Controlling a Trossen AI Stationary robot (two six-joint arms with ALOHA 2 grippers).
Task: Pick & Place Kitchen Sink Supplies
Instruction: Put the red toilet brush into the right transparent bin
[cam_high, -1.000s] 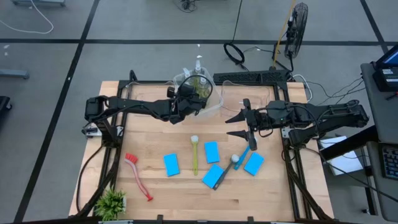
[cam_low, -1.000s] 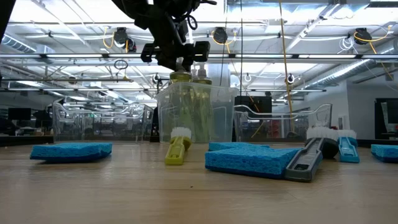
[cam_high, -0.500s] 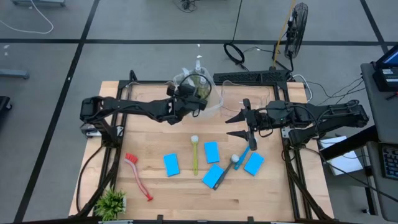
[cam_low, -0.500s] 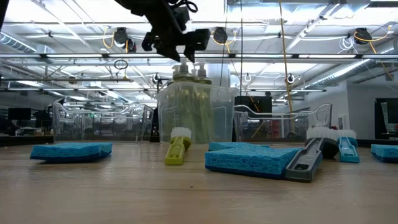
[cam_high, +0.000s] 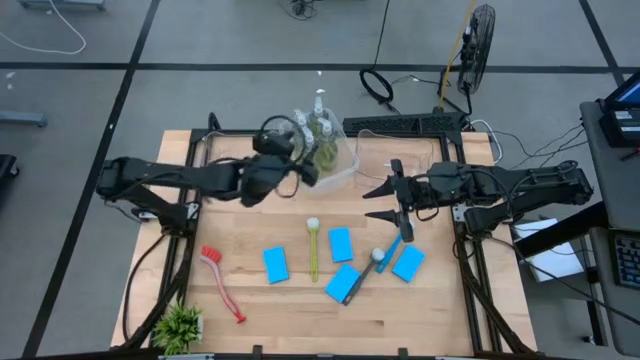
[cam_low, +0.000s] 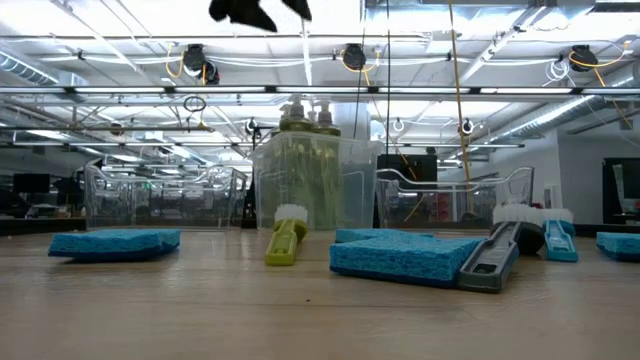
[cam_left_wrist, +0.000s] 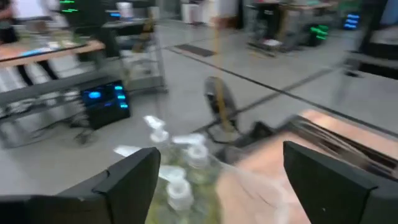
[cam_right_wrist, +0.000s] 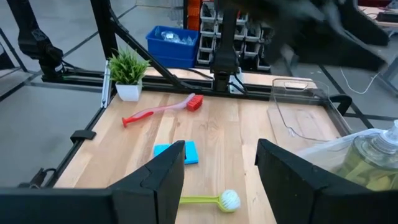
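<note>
**Risks**
- Left gripper (cam_high: 300, 172) hovering just beside the clear plastic tub (cam_high: 335, 172) at far centre, jaws wide apart, nothing between them. Judged hazard: a low sweep past the tub, clipping its wall or the pump heads standing above the rim, tipping the small clear pump bottles of yellow-green liquid (cam_high: 318, 135) inside.
- Right gripper (cam_high: 385, 203) waiting right of centre, jaws apart and empty, above the far end of the slim blue dish brush (cam_high: 392, 245).
- Blue brush lying against a light-blue rectangular sponge (cam_high: 343, 283). Likely trouble: lifting one and dragging the other.
- Slim yellow-green dish brush (cam_high: 313, 250) lying close between two sponges. Wide jaws coming down there apt to nudge a neighbour.

**Counts**
- Sponges: four, all on the near half of the wooden table (cam_high: 250, 210), none in a tub.
- Brushes: four, being red (cam_high: 222, 283) at near left, yellow-green at centre, blue and grey at right. Grey handle (cam_low: 490, 262) seen resting on a sponge in the low view; a fourth brush, not part of the blue one.
- Pump bottles: at least three pump heads visible, all in the one tub; exact number cannot tell.
- Tubs: the filled one plus two empty clear tubs (cam_right_wrist: 298, 112), one on each side of it.
- Small green potted plant (cam_high: 180, 325): one, near left corner.
</note>
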